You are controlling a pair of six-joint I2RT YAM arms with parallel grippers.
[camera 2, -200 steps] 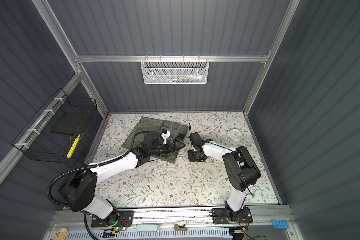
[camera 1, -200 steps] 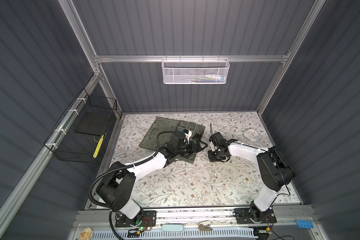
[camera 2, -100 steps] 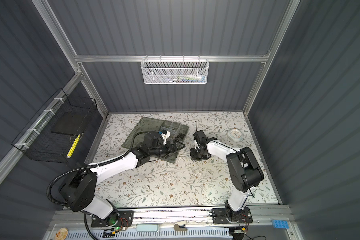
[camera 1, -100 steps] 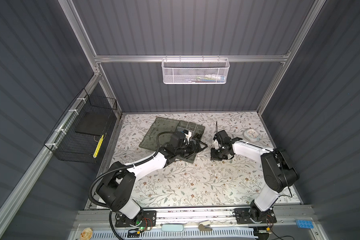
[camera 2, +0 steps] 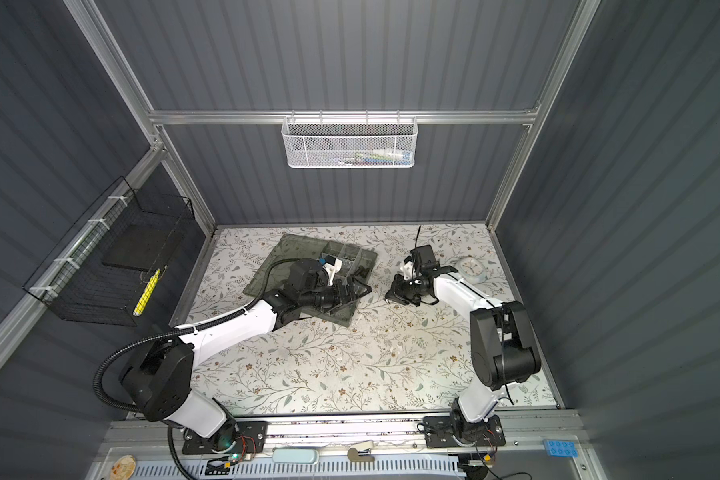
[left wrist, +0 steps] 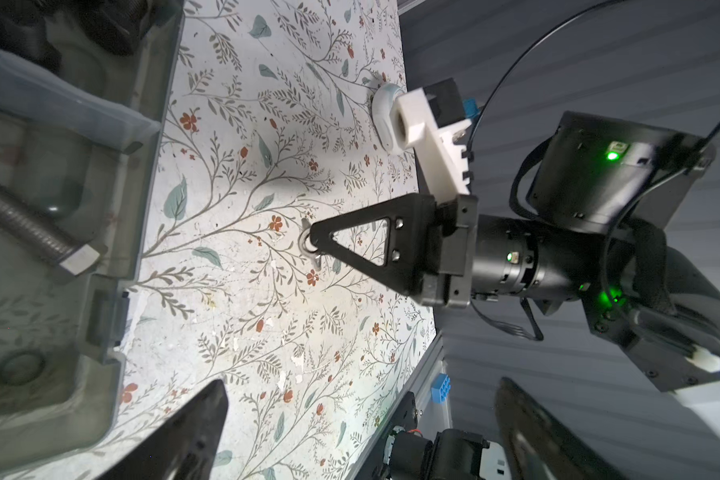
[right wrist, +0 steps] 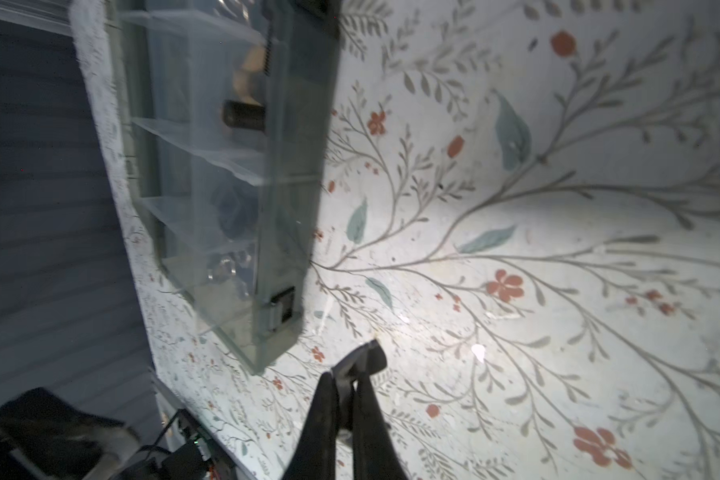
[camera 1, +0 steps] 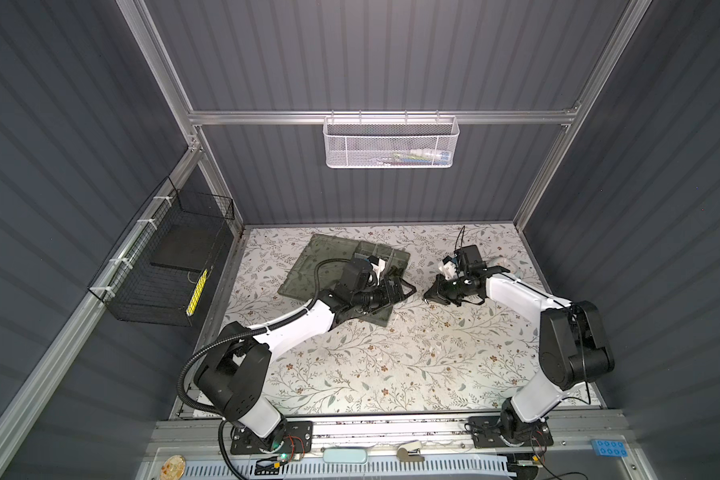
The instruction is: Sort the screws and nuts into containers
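The grey-green organiser box (camera 1: 380, 321) lies toward the back left of the flowered worktop (camera 1: 391, 365), with its lid (camera 1: 308, 270) folded open flat beside it. The left pincer (camera 1: 405, 291) reaches across the box with its jaws wide apart and nothing between them. In the left wrist view its two fingers (left wrist: 192, 432) stand well apart over bare worktop, just past the box wall. In the compartment next to that wall a long silver screw (left wrist: 30, 228) with a hexagonal head lies on its side. Through the clear side wall, the right wrist view shows more compartments (right wrist: 208, 174). One holds a black piece (right wrist: 244, 114) and another some silver bits (right wrist: 225, 266), too blurred for me to name. The right pincer (camera 1: 427, 297) is held a little above the worktop, near the box's right side but not touching it, with its jaws pressed together. A small silver nut (left wrist: 306, 245) shows right at its tip. The nut is pinched between the jaws. Behind the right arm a round white clock (camera 2: 470, 268) sits near the worktop's right edge.
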